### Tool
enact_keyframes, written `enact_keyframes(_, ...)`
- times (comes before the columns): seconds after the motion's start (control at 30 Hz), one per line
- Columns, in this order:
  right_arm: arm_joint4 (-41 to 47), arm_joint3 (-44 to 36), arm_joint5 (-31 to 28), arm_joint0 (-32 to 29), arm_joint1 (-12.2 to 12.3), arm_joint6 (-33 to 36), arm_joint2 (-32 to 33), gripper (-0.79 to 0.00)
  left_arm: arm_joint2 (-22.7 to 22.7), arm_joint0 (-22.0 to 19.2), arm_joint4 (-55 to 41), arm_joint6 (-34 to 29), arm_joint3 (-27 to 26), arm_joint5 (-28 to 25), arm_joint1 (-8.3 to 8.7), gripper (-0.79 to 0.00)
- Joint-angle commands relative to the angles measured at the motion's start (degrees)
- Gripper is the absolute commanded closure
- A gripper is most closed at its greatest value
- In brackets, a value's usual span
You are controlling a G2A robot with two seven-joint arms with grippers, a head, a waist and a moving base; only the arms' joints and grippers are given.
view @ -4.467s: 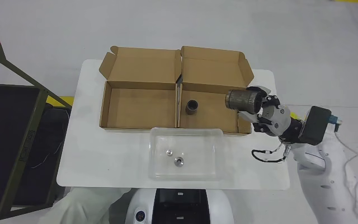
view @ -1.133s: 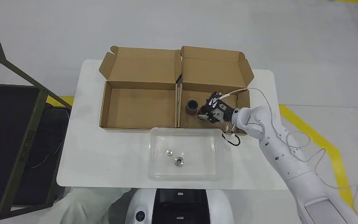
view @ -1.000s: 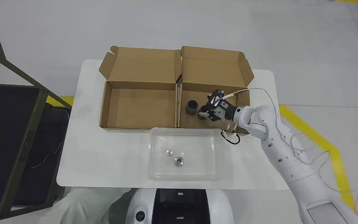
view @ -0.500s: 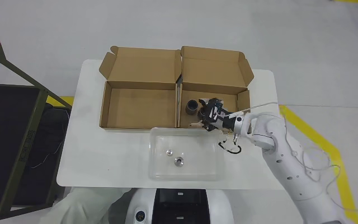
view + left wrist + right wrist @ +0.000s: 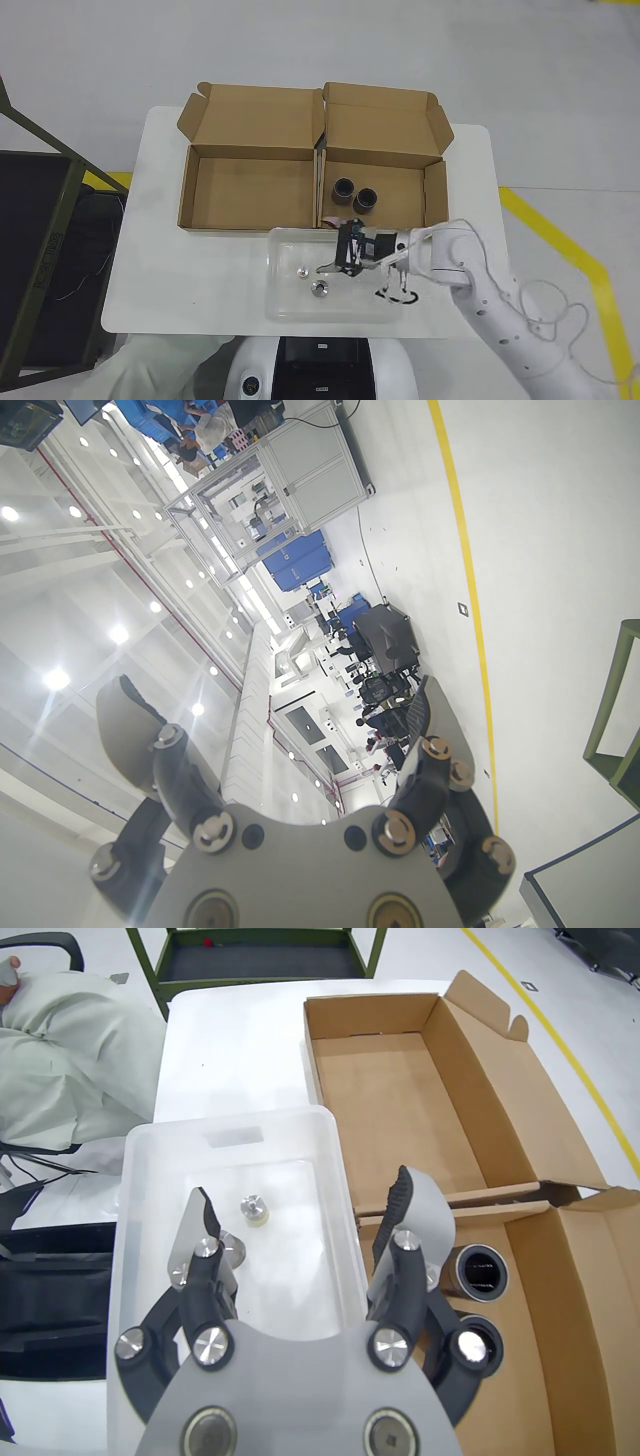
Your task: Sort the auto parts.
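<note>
Right gripper [image 5: 300, 1193] fingers spread wide, nothing in them, hovering over the tray [image 5: 225, 1124] with two small metal parts [image 5: 254, 1212] in it. Two sleeves [image 5: 343, 187] sit in the right box [image 5: 434, 200]. Left gripper [image 5: 272, 695] is spread too, empty.

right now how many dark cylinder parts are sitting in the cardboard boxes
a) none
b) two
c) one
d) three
b: one dark cylinder and a second cylinder stand side by side, open ends up, on the floor of the same cardboard box.
</note>
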Motion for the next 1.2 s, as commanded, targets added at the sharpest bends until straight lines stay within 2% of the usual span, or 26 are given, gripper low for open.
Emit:
enact_keyframes(0.0,-1.59,-0.86,-0.52,-0.83,0.17,-0.64,-0.20,-0.656,0.00,0.00,0.00,0.00,0.00,0.00,0.00,-0.785)
enact_keyframes(0.37,-12.73,-2.93,-1.02,-5.65,1.33,-4.35,-0.71,-0.653,0.00,0.00,0.00,0.00,0.00,0.00,0.00,-0.785)
enact_keyframes(0.63,-20.38,-2.43,-2.12,-5.63,1.56,-6.55,-3.36,-0.653,0.00,0.00,0.00,0.00,0.00,0.00,0.00,-0.785)
enact_keyframes(1.17,-24.56,4.01,-2.74,-3.42,0.88,-8.89,-8.96,-0.594,0.00,0.00,0.00,0.00,0.00,0.00,0.00,-0.785)
